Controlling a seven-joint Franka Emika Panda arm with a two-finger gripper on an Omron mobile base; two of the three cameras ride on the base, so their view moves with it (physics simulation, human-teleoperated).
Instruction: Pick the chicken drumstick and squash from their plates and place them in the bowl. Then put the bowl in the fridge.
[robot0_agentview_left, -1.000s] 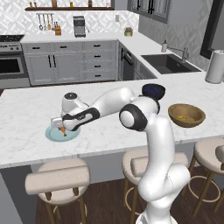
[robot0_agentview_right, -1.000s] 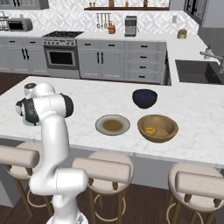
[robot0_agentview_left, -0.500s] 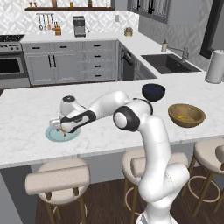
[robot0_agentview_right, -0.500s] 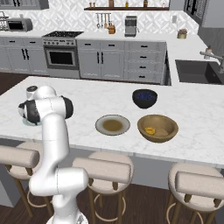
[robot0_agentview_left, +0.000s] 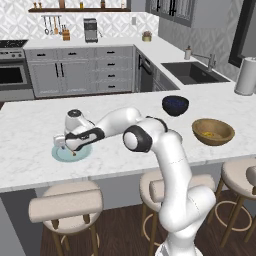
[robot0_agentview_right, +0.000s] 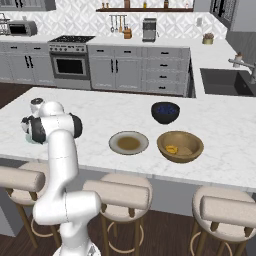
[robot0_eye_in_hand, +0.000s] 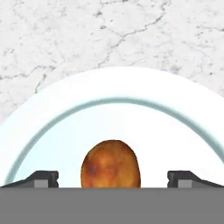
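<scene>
While the chicken drumstick (robot0_eye_in_hand: 110, 164) lies on the light blue plate (robot0_eye_in_hand: 52, 127) between the spread fingers of the gripper (robot0_eye_in_hand: 113, 178), ungrasped, one squash (robot0_agentview_right: 172, 149) already sits in the one wooden bowl (robot0_agentview_right: 196, 146); olive plate (robot0_agentview_right: 129, 143) bare, two plates total, fridge step left.

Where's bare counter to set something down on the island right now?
Free: marble between the light blue plate and the dark blue bowl, and the far-left stretch toward the stove. Crowded: the right end, where the olive-brown plate, wooden bowl and dark bowl cluster. The open gripper straddles the chicken drumstick.
</scene>
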